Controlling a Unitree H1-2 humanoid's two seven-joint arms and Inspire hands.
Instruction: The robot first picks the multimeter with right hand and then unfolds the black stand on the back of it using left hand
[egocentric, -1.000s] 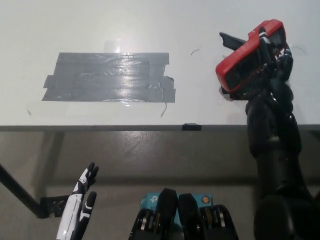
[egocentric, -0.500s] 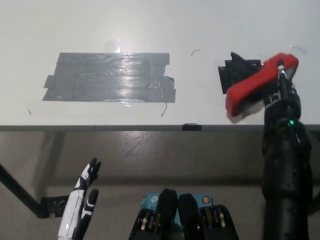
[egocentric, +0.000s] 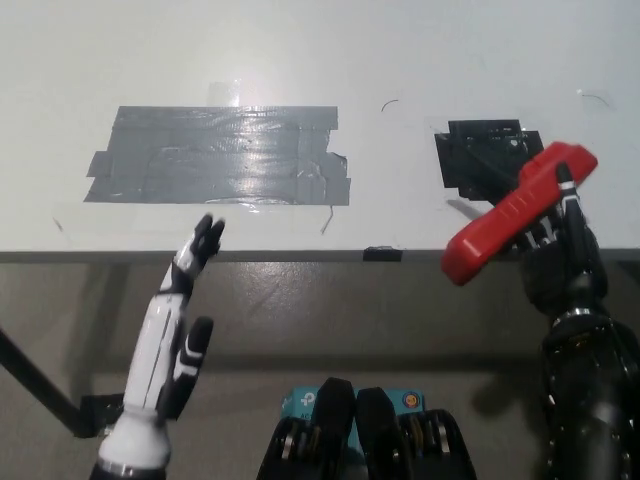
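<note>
The right hand (egocentric: 562, 262) is closed around the red multimeter (egocentric: 518, 212), gripping its upper end; the unit is held tilted above the table's front edge near the right side, clear of the surface. Just behind the multimeter, black tape patches (egocentric: 485, 155) lie flat on the white table (egocentric: 400, 50), partly covered by the unit's upper end. The left hand (egocentric: 178, 335) is raised in front of the table's front edge on the left side, fingers (egocentric: 205, 240) spread and extended, holding nothing, fingertips reaching the edge line. A broad patch of grey tape (egocentric: 220, 155) lies on the table behind that hand. A small black tab (egocentric: 382, 253) sits on the front edge between the two hands, well apart from both
</note>
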